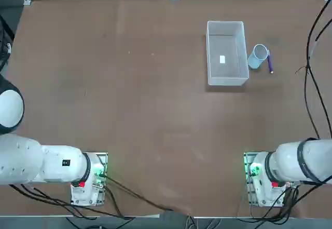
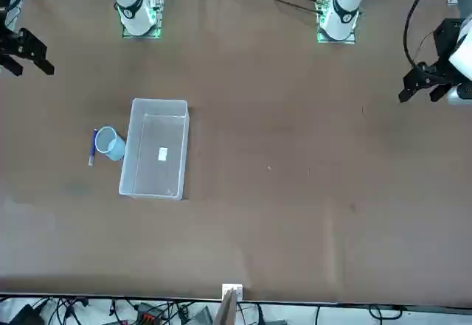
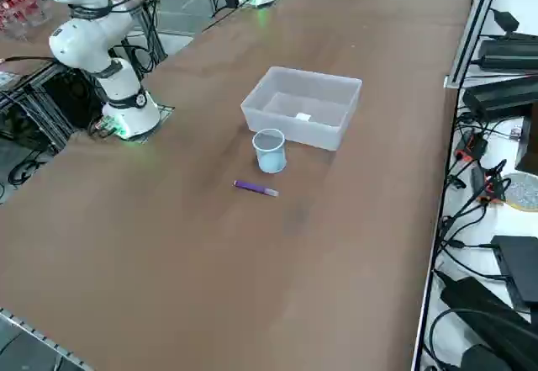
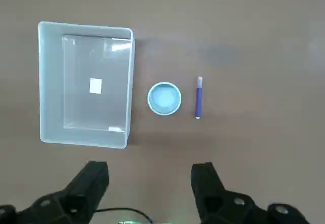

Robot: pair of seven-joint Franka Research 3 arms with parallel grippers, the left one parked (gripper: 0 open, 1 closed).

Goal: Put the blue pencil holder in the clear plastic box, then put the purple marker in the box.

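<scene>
One clear plastic box (image 1: 226, 53), one blue pencil holder (image 1: 258, 56) and one purple marker (image 1: 270, 63) sit on the brown tabletop (image 1: 129, 99), toward its far right part in the top view. The box holds nothing but a small white label (image 1: 222, 59) on its bottom. The holder stands upright just beside the box's right wall, apart from it; the marker lies flat just beyond the holder, parallel to the box's long side. Bare tabletop surrounds all three on every side. The right hand (image 4: 150, 183) hangs high above them, fingers spread wide and pinching nothing.
</scene>
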